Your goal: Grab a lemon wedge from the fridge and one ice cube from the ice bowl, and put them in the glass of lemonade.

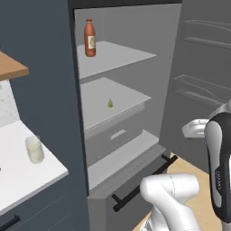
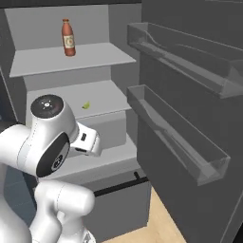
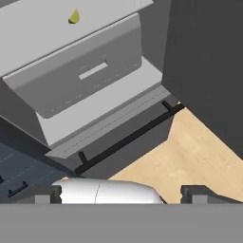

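Yellow-green lemon wedge (image 1: 110, 103) lies on the open fridge's (image 1: 131, 58) middle shelf.

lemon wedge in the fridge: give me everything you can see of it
The lemon wedge is a tiny yellow-green piece, teardrop-shaped from the hand view. It sits alone on the fridge's middle pale grey shelf, above the drawer, one shelf below the red bottle. It rests on the shelf; nothing else touches it. Surface detail is too small to tell.
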Robot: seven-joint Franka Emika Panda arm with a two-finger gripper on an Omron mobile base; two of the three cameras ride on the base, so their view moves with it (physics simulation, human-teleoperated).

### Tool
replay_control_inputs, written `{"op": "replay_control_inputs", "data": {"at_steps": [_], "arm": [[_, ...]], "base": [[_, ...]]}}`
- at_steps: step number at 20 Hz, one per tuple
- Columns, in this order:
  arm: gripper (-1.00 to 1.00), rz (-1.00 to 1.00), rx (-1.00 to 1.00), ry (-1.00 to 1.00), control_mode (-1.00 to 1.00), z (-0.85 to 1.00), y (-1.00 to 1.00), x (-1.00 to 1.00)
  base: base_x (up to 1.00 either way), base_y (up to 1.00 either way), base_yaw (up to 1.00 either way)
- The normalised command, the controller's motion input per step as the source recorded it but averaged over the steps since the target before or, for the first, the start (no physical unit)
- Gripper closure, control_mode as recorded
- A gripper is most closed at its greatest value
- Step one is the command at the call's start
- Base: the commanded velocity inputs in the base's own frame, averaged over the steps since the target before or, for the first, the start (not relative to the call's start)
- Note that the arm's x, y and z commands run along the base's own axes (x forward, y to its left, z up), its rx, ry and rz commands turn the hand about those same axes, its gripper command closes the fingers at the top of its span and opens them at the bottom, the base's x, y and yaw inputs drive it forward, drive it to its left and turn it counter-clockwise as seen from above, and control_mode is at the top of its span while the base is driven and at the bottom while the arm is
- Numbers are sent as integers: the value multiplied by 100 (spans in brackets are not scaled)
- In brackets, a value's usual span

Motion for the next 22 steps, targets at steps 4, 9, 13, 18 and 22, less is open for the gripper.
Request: {"op": "replay_control_inputs", "data": {"at_steps": [4,9,13,18,22], "arm": [[-100,0,0,0,100,0,0,0],[-100,0,0,0,100,0,0,0],[-100,0,0,0,100,0,0,0],[-100,0,0,0,100,0,0,0],[-100,0,0,0,100,0,0,0]], "base": [[0,-3,17],[11,-19,20],[23,-46,23],[27,-21,21],[17,0,17]]}}
